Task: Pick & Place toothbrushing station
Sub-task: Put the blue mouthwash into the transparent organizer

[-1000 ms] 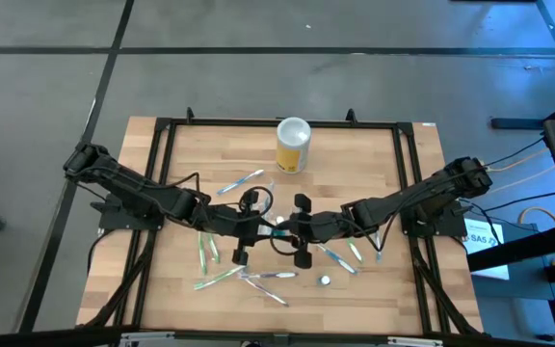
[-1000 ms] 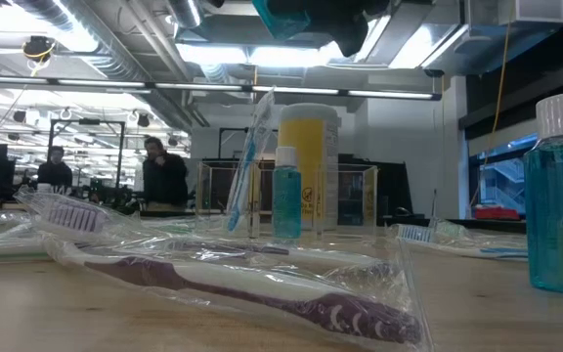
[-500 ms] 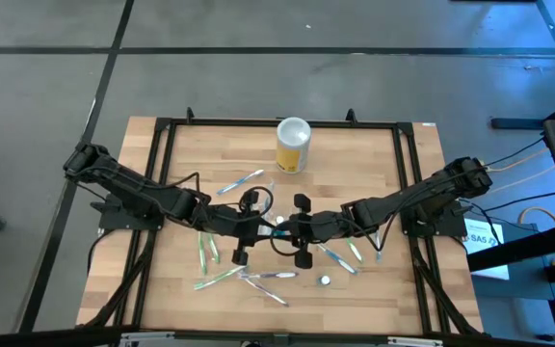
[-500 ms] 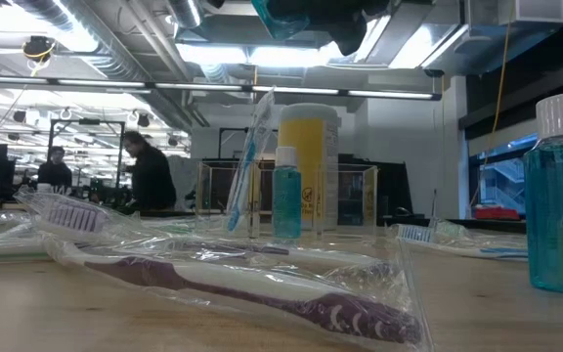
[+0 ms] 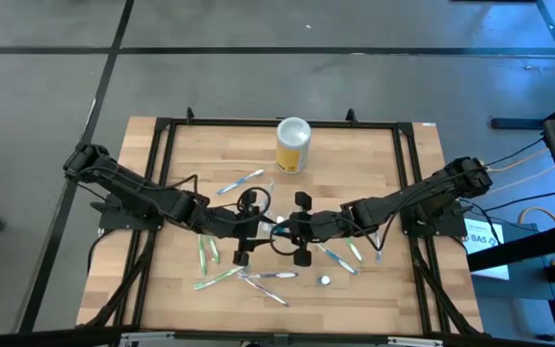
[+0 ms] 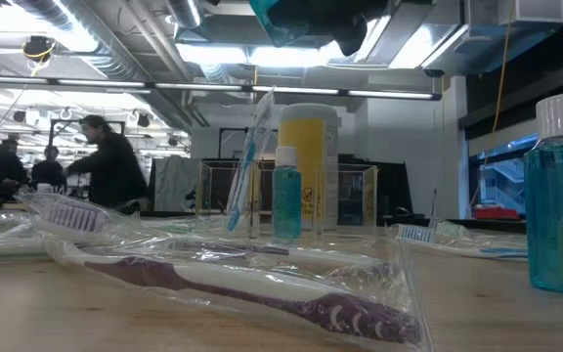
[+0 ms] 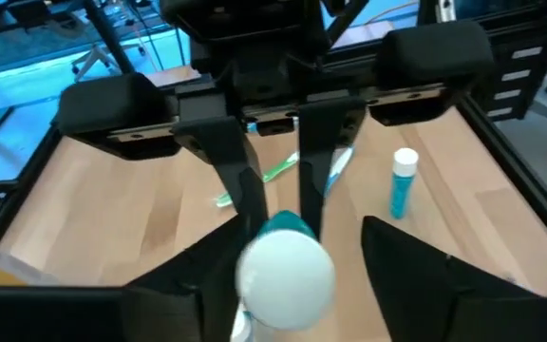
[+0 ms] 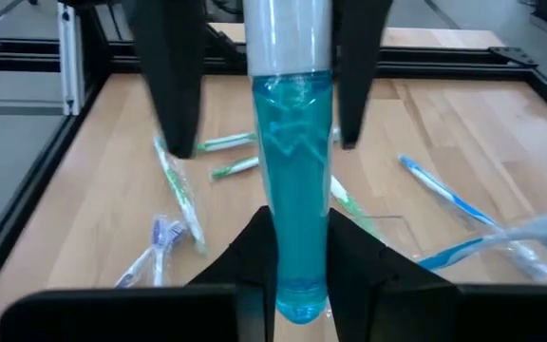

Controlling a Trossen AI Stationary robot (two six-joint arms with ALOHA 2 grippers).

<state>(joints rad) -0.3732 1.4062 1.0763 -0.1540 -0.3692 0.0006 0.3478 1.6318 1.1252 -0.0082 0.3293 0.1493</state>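
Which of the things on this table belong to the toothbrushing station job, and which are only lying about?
Job in hand: mouthwash bottle, gripped by the right claw; left claw, open around its cap; clear container.
Lying about: yellow canister; wrapped toothbrush; second mouthwash bottle.

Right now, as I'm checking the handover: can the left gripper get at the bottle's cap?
Likely yes: the left gripper stands open astride the cap, nothing between, while the right gripper holds the bottle lower down.
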